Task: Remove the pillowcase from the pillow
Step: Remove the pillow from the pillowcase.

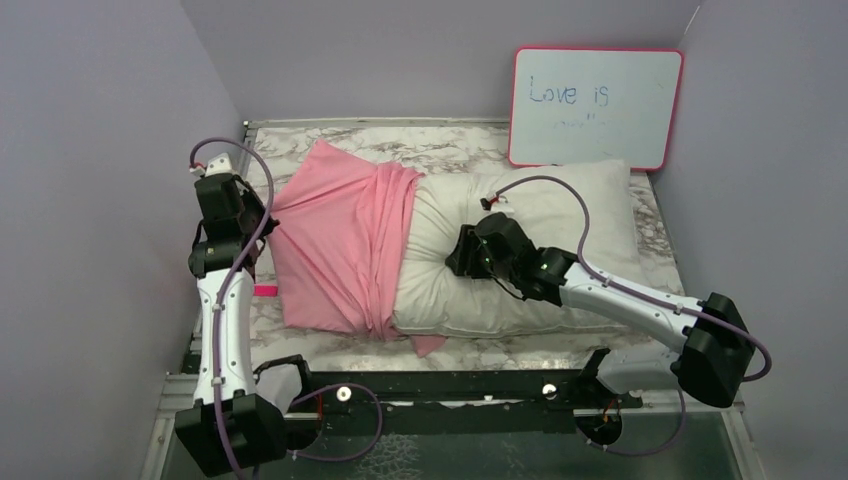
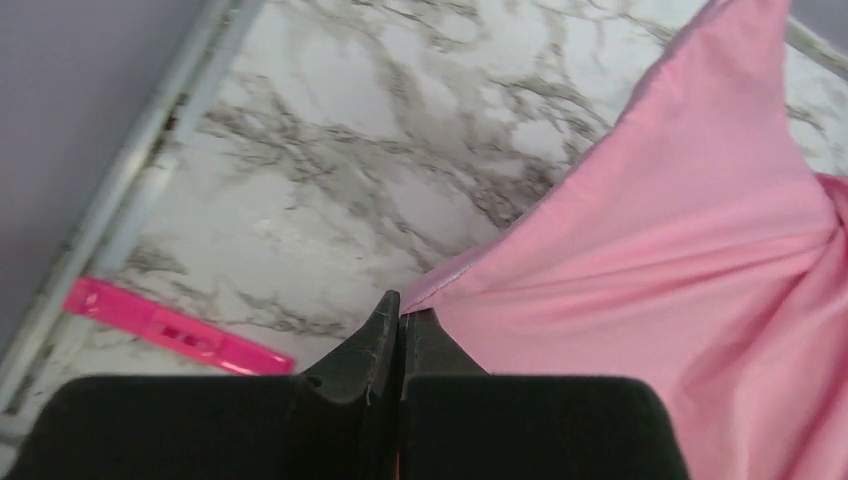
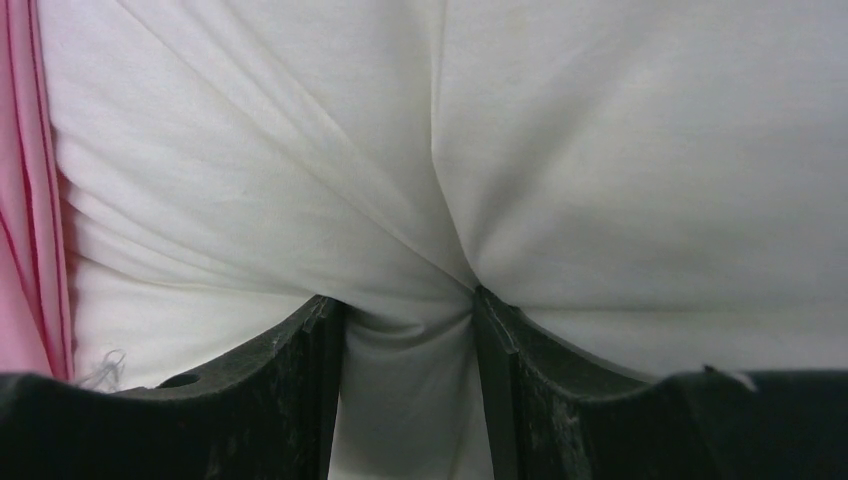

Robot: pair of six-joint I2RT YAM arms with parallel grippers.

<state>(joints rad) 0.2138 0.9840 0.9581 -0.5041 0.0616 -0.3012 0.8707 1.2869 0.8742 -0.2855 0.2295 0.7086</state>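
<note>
We see the left gripper [image 2: 400, 308] shut on the pillowcase [image 2: 650, 270] edge at its fingertips, and the right gripper [image 3: 405, 305] pinching a pillow [image 3: 560, 150] fold between half-spread fingers. Most of the pillow lies bare; at most its left end is not yet uncovered.

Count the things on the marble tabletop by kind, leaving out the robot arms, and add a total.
pillow: 1
pillowcase: 1
whiteboard: 1
pink strip: 1
Total: 4
</note>
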